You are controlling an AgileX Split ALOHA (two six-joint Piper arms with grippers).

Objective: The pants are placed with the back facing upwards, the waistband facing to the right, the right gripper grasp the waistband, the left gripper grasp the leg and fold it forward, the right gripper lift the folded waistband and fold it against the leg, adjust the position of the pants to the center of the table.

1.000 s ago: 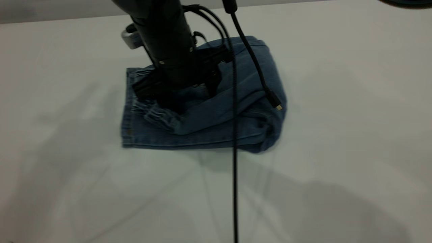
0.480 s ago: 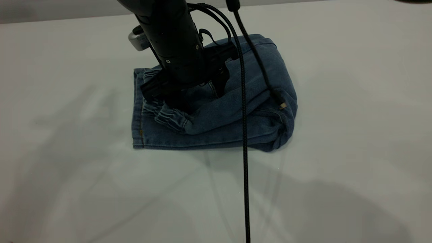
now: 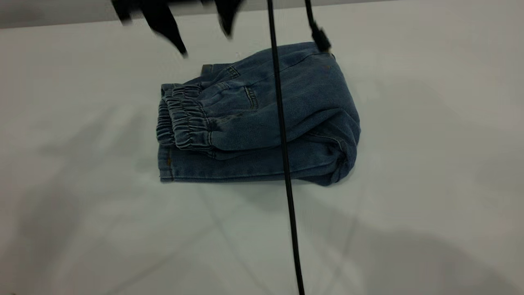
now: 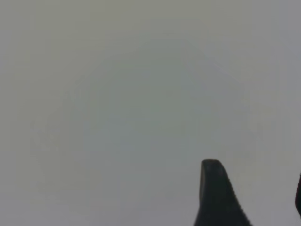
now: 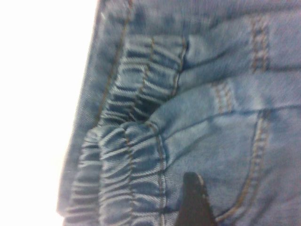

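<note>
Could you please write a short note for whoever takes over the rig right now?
Right tool: open, holding nothing, raised above the far edge of the pants.
Left tool: open, over bare table, away from the pants.
Pants: folded into a compact bundle flat on the table. The waistband lies on top at the exterior view's left, over the leg hem.
Done: both folds look complete.
Left: check the centring. The bundle looks roughly central, perhaps a little towards the far side, so nudge it if needed.
</note>
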